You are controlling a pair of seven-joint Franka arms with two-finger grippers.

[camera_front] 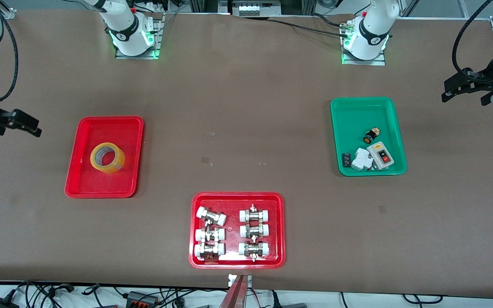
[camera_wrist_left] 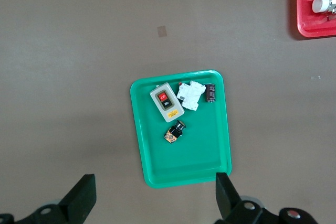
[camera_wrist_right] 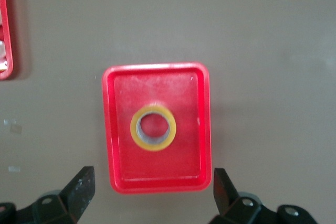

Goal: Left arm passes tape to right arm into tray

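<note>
**Tape lying flat in the plain red tray, both tools wide and empty**

Seen from the front: tape [camera_front: 108, 157] resting on its side inside the tray [camera_front: 84, 128], hole facing up, roughly central, clear of the rim all round. Tray toward the right arm's end of the surface. Judged from that alone: placement looks done, nothing left to carry.

Right tool [camera_front: 20, 124] up in the air at the right arm's end of the surface, just off the tray's outer edge, fingers spread wide, holding nothing. In the right wrist view, the two black fingers [camera_wrist_right: 79, 190] standing well apart with tray [camera_wrist_right: 115, 77] and tape [camera_wrist_right: 153, 127] below and between them. Key relation: tape off toward the middle of the surface from this tool, core axis vertical, so any fresh grip would call for one finger through the hole and one outside the wall, or a span across the full roll.

Left tool [camera_front: 458, 87] at the left arm's end, in the air, also wide open and empty, waiting. Below it in the left wrist view, a green tray [camera_wrist_left: 137, 129] with a switch box [camera_wrist_left: 166, 101] and small parts. Far from the tape; right arm plainly the nearer one.

Nearest the front camera, a second red tray [camera_front: 195, 226] holding white-capped metal fittings [camera_front: 210, 216], untouched.
</note>
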